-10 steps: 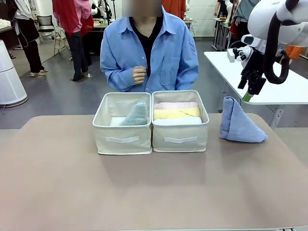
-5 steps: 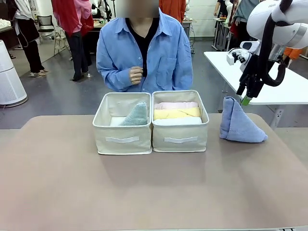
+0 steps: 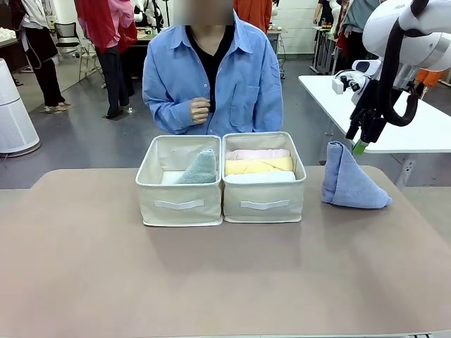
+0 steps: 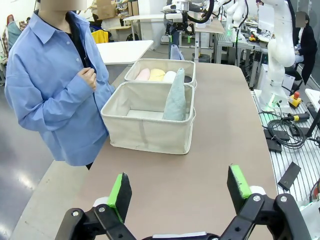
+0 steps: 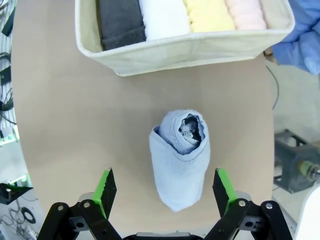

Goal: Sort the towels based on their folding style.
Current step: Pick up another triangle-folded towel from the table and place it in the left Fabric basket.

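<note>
- Plain terry on the light blue towel (image 3: 350, 184), with a stitched hem line in the same blue; dark patch inside its open top, perhaps only shadow.
- Dull, unpatterned tone on the grey-green towel (image 3: 200, 167).
- Solid colour on the pink roll (image 3: 257, 153), yellow roll (image 3: 258, 165), white roll (image 3: 259, 177) and dark grey roll (image 5: 120, 20).
- Beige on the left basket (image 3: 162, 190) and right basket (image 3: 282, 190), each with a white front strip.
- Muted brown-taupe tabletop (image 3: 211, 282), no pattern.
- Black right pincer (image 5: 164, 172) and left pincer (image 4: 177, 172), bright green pads.
- Plain blue shirt (image 3: 246, 77) over black.
</note>
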Available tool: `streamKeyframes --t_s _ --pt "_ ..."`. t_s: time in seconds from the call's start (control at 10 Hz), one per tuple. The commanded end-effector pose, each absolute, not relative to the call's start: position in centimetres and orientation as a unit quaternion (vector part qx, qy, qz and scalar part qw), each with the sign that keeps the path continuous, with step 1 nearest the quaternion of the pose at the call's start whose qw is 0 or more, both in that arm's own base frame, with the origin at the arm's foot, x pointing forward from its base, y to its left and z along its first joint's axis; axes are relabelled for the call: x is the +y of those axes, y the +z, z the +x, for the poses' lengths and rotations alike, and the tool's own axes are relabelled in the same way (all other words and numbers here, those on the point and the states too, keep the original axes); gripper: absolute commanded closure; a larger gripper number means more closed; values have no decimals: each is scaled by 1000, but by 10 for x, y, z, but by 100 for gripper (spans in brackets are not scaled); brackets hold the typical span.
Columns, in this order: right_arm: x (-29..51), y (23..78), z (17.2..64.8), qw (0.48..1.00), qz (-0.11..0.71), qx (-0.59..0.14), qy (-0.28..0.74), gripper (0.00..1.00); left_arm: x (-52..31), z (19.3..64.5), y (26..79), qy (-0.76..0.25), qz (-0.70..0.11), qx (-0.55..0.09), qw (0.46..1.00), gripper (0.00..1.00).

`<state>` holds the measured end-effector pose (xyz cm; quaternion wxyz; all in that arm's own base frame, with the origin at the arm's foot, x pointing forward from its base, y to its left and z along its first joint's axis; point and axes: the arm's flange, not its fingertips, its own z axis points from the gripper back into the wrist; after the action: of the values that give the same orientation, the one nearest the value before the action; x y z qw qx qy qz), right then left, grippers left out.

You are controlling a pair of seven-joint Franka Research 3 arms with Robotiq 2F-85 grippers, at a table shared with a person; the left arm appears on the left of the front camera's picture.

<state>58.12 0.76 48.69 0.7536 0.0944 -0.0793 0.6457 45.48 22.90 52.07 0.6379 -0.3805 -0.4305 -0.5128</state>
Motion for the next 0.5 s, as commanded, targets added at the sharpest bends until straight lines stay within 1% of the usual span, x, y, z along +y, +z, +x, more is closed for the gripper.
streamKeyframes --t_s 0.0,0.1,0.4 --pt "9 484 581 738 92 -104 661 0 230 453 522 -514 -383 -431 635 0" --pt "10 480 588 732 109 -132 660 0 230 453 522 -514 -383 -431 635 0" --pt "11 468 600 733 105 -132 659 0 230 453 522 -514 -383 -431 635 0"
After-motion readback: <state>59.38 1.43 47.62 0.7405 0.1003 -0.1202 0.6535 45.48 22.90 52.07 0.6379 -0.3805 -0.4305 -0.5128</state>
